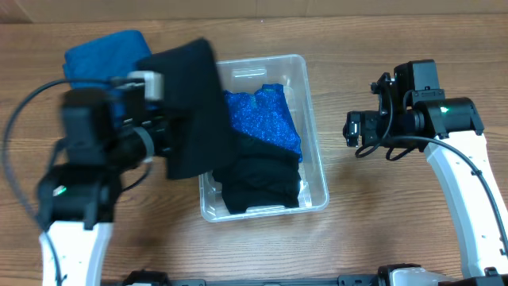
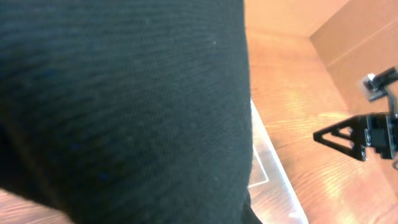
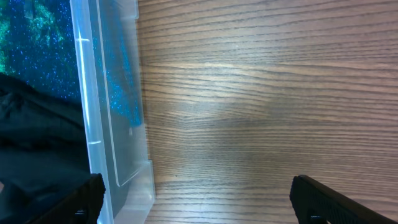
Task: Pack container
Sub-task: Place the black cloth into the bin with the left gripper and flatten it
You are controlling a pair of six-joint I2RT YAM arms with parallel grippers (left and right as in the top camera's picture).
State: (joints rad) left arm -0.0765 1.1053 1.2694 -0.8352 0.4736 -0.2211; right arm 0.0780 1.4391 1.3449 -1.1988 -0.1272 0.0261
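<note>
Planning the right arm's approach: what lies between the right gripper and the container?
Only bare wooden table between right gripper and container, shown in overhead and right wrist views.

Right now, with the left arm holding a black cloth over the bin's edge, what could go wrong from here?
1. The black cloth in the left gripper hangs across the container's left rim; released here, it may drape outside.
2. Blue sparkly fabric and a black garment already fill much of the container; the pile may overtop it.
3. The cloth covers most of the left wrist view, hampering aim.
</note>
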